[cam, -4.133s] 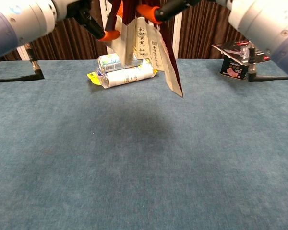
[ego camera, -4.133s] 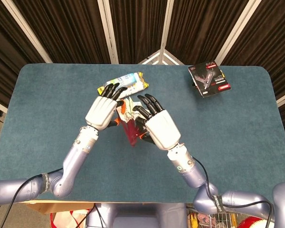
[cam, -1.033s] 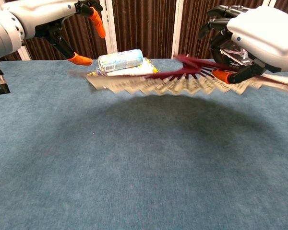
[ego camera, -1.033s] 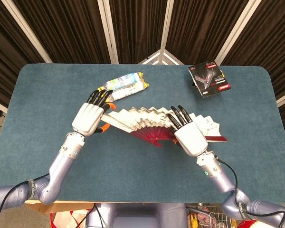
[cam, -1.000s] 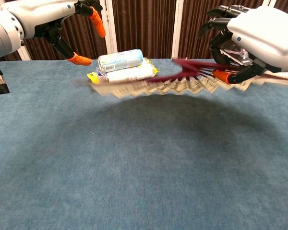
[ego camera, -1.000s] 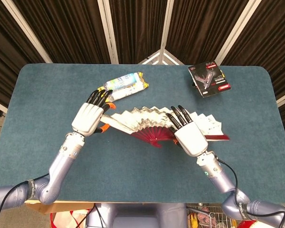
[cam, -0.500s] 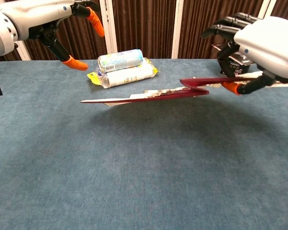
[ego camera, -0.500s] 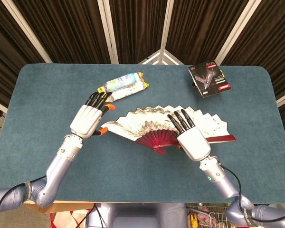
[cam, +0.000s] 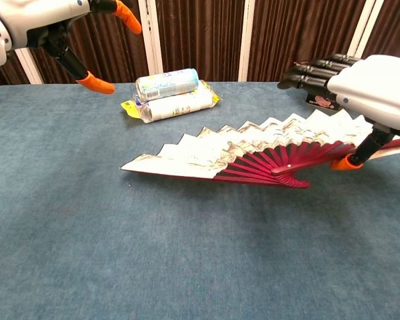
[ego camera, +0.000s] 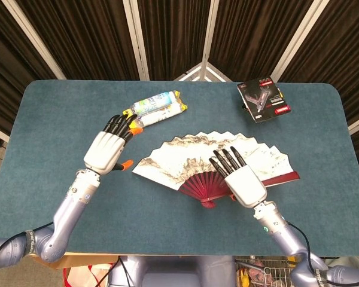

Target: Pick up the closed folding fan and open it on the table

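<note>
The folding fan (ego camera: 203,154) is spread wide, white painted paper above dark red ribs (ego camera: 204,184). In the chest view the fan (cam: 240,145) slopes: its left tip sits low at the table and its right side is raised. My right hand (ego camera: 242,180) lies over the fan's right half with fingers stretched out in the air above the paper. The right hand (cam: 373,83) has its orange-tipped thumb under the red end stick, so it holds the fan. My left hand (ego camera: 107,146) hovers to the fan's left, fingers apart, holding nothing; the left hand (cam: 50,20) shows high in the chest view.
A wrapped pack of two rolls (ego camera: 157,104) lies behind the left hand, also the pack (cam: 170,95) behind the fan. A black and red box (ego camera: 263,100) sits at the back right. The blue table (ego camera: 60,203) stretches bare in front.
The fan has sunk from level in the air to a slope with its left tip down by the table. My right hand came lower and nearer. My left hand drew further left.
</note>
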